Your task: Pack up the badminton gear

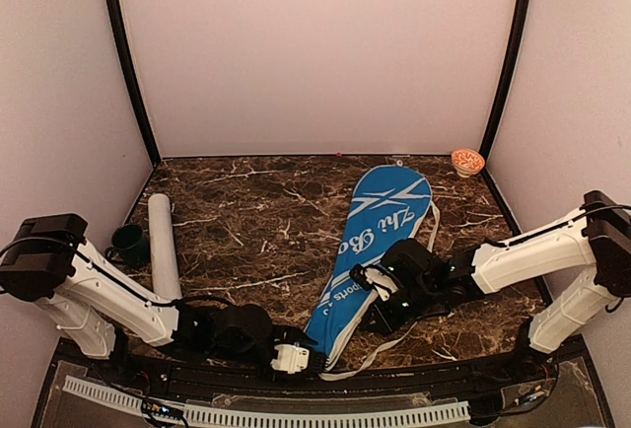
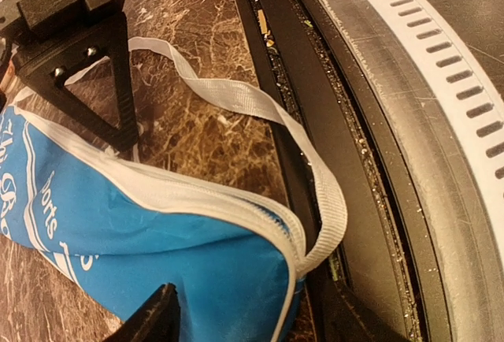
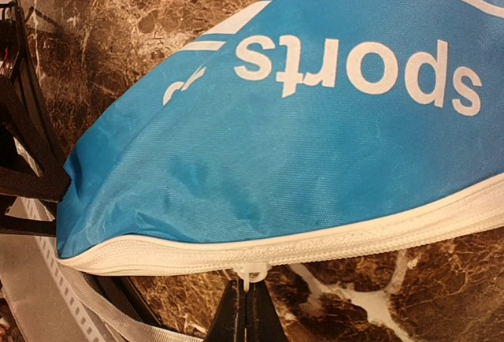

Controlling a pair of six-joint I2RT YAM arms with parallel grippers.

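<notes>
Blue racket cover lies between the left gripper's jaws.

Racket cover lies centre-right; tube far left, cup beside it; bowl back right.

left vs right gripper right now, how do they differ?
The left gripper is open, its fingers on either side of the narrow end of the blue racket cover; the right gripper is shut, its tips pinched together at the white zipper pull. The left sits at the table's near edge; the right is further up the cover's side seam. Both are at the same cover.
</notes>
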